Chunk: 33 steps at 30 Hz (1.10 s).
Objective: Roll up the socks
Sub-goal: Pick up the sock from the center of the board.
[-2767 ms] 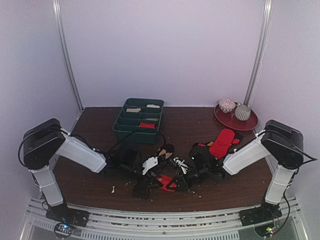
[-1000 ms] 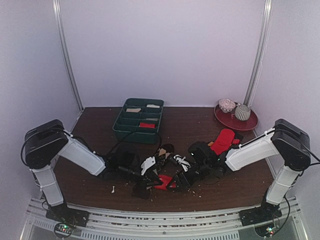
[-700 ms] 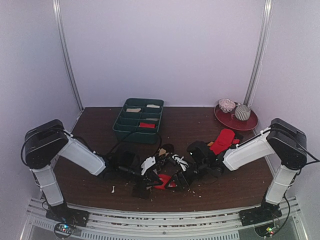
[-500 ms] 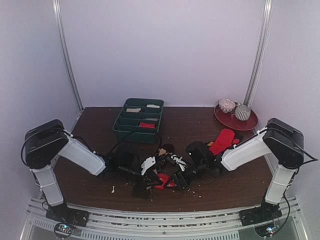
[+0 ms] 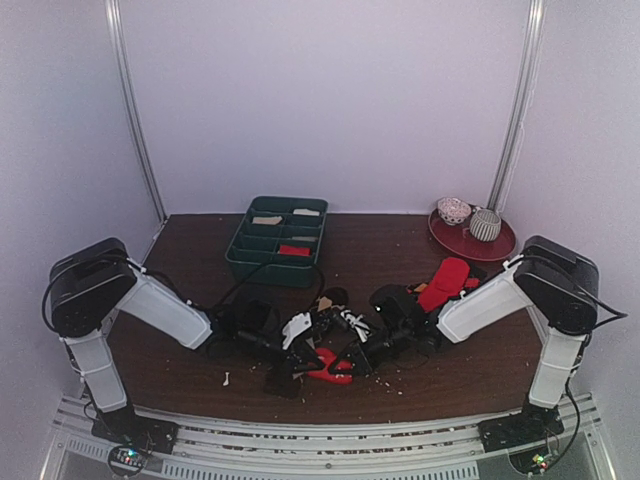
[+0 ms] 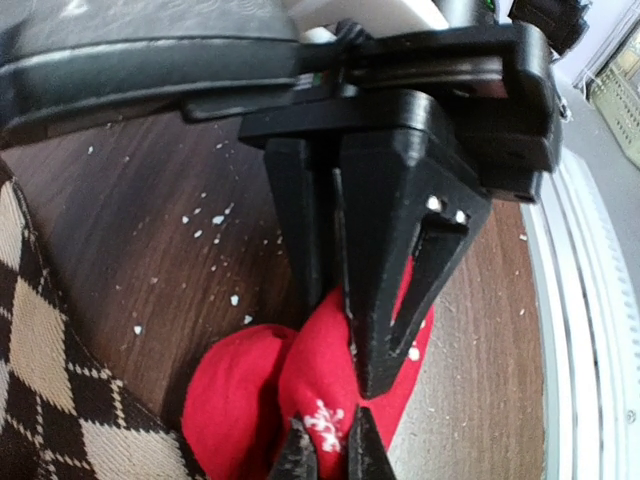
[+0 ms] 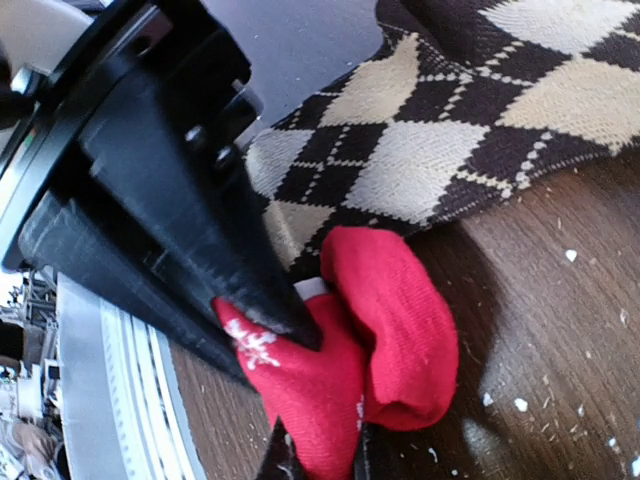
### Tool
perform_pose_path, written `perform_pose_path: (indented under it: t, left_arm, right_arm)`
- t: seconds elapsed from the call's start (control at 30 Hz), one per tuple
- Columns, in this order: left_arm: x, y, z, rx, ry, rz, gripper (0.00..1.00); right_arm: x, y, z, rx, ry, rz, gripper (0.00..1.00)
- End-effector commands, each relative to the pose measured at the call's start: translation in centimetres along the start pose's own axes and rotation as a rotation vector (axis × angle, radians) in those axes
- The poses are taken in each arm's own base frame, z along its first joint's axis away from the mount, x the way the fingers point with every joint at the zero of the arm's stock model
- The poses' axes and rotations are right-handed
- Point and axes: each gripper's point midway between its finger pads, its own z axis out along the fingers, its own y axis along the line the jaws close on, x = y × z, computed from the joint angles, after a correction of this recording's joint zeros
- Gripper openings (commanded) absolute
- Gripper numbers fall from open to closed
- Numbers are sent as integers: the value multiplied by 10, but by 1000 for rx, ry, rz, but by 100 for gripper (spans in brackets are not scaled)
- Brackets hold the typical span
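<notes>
A bright red sock [image 5: 328, 364] with small white marks lies bunched near the table's front middle. Both grippers pinch it from opposite sides. In the left wrist view my left gripper [image 6: 328, 455] is shut on a fold of the red sock [image 6: 300, 385], facing the right gripper's black fingers [image 6: 385, 300]. My right gripper [image 7: 320, 455] is shut on the same red sock [image 7: 390, 330], with the left gripper's fingers [image 7: 200, 250] just beyond. A brown argyle sock [image 7: 450, 130] lies flat beside it, its edge under the red bundle. From above it is mostly hidden by the arms.
Another red sock [image 5: 445, 282] lies behind the right arm. A green divided tray [image 5: 240, 250] stands at the back middle. A red plate [image 5: 500, 245] with two rolled socks sits at the back right. White crumbs speckle the wood. The metal rail [image 5: 330, 440] runs along the near edge.
My right gripper has moved left to the red sock and shut on it. The left gripper stays shut on the sock and has hardly moved.
</notes>
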Motion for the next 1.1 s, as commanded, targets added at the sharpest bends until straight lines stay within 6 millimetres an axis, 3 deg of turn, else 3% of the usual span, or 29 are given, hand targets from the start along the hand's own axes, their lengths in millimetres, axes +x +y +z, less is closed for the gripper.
perform_pose_path:
  t: [0.0, 0.13, 0.27, 0.5, 0.63, 0.67, 0.8, 0.9, 1.07]
  left_arm:
    - [36, 7, 0, -53, 140, -56, 29]
    - [0, 9, -15, -100, 88, -3, 64]
    - [-32, 17, -42, -185, 34, 24, 96]
    - [-77, 35, -107, -383, -126, 4, 98]
    - [-92, 56, -137, -553, -185, -72, 98]
    - [-96, 60, -144, -582, -198, -92, 98]
    - [-106, 85, -178, -732, -255, -192, 98]
    - [-107, 103, -219, -863, -351, -336, 98]
    - [-104, 110, -270, -947, -472, -439, 98]
  right_arm:
    - [34, -14, 9, 63, 108, 47, 0]
    - [23, -16, -5, 99, 75, 39, 0]
    - [-6, -6, -30, 126, 25, -12, 0]
    - [-84, 9, -80, 169, -95, -149, 0]
    - [-133, 11, -88, 189, -122, -286, 0]
    - [-154, 12, -90, 189, -149, -323, 0]
    - [-210, -8, -81, 192, -184, -398, 0]
    - [-242, -24, -68, 222, -189, -472, 0]
    - [-272, -53, -45, 294, -171, -601, 0]
